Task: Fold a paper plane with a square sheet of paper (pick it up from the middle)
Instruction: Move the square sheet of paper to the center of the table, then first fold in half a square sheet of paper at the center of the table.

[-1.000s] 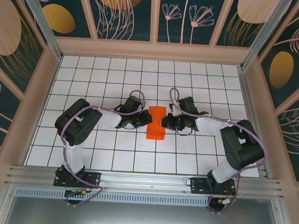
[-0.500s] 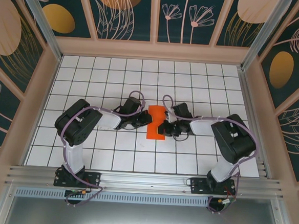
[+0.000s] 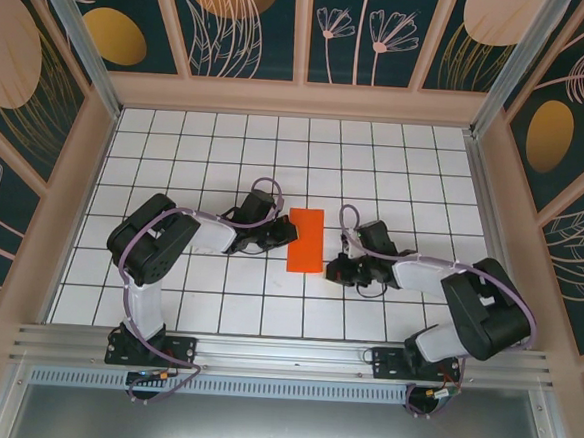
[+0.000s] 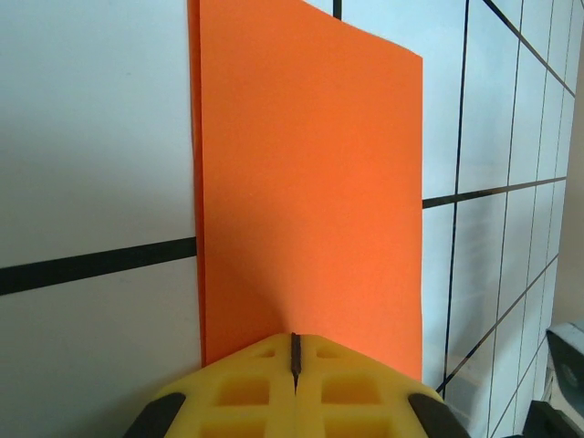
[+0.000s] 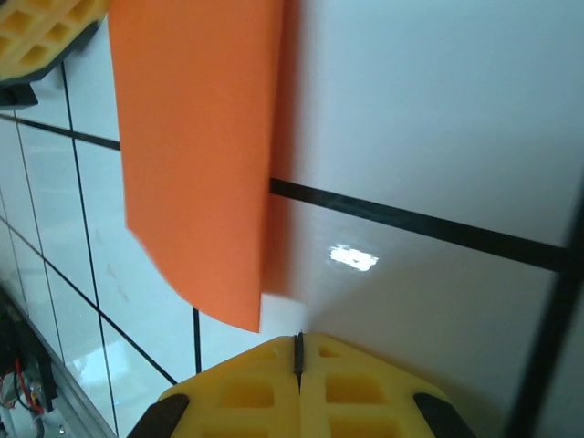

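Here the left tool (image 3: 279, 236), tips together, touches the left edge of the square sheet of paper (image 3: 307, 240), prob. to pin it flat; the sheet lies doubled into a narrow strip mid-worktop (image 3: 207, 143). The right tool (image 3: 339, 270), also closed w/ nothing in it, hovers just right of the sheet's near corner, apart from it. Count: 2 tools, 1 sheet.

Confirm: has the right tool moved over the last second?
Yes. The right tool has come off the orange paper at its right edge, shifting right and toward the near rail.
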You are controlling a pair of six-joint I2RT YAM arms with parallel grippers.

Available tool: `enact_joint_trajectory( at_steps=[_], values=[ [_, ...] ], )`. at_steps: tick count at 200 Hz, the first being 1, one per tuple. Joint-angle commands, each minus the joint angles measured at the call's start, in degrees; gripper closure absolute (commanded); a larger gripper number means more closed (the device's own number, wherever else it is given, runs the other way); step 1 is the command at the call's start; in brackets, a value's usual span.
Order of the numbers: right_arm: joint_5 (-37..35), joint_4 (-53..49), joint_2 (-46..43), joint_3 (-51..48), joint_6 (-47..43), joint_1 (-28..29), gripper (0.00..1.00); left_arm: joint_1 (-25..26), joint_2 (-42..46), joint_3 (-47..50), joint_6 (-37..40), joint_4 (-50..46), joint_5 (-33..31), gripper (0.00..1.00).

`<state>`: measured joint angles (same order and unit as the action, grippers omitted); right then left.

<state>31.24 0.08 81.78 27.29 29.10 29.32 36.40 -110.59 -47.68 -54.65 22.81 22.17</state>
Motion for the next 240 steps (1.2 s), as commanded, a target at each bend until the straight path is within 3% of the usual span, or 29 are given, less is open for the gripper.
enact_joint_trajectory(
  at_steps=[1,64,116,178,240],
  values=[
    [-2.8,-3.2,-3.0,5.1,0.7,-0.4,1.00,-1.3,-5.8,3.5,3.9,-18.7,-15.0,1.00],
    [-2.7,0.4,6.6,15.3,2.3,0.4,1.00,-1.4,8.2,3.7,2.8,-21.9,-17.6,1.00],
    [0.6,2.6,16.4,22.5,3.2,1.6,1.00,-1.4,14.1,3.9,2.1,-14.2,-12.6,1.00],
    [4.3,4.3,21.9,25.1,4.9,1.7,1.00,-1.4,11.9,-3.4,4.9,-9.3,-7.3,0.95],
    [4.6,5.2,24.4,26.1,6.8,3.5,1.00,-1.4,4.3,-7.1,2.9,-7.9,-2.7,0.99]
  ],
)
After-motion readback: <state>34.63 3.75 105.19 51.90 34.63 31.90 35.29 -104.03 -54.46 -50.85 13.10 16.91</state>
